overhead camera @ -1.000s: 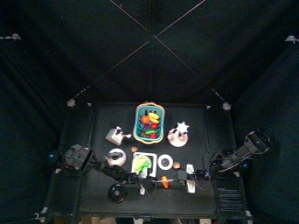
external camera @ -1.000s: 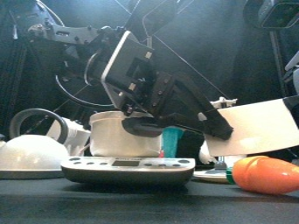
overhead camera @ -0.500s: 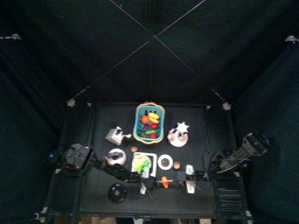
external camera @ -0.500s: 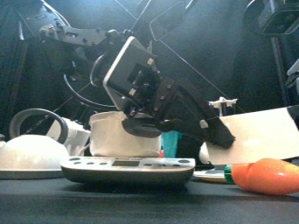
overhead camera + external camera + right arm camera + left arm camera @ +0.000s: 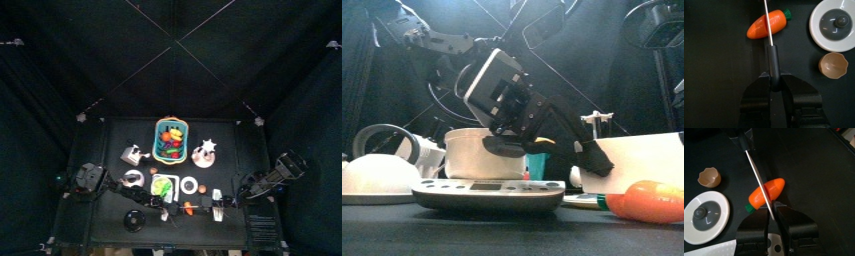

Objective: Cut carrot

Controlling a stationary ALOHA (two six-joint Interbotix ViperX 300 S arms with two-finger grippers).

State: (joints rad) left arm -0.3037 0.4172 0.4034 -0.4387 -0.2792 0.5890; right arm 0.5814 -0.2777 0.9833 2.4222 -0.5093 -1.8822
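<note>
Carrot at table's front edge, before basket.

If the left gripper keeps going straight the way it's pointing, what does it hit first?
Probably the carrot. The left gripper is shut on a knife whose blade runs across the carrot in the left wrist view. Whether the blade already touches it is unclear.

The right gripper was clamped on the black handle of a knife, whose thin blade crossed the middle of the orange carrot on the black table. Near the carrot lay a white plate and a brown eggshell half.
</note>
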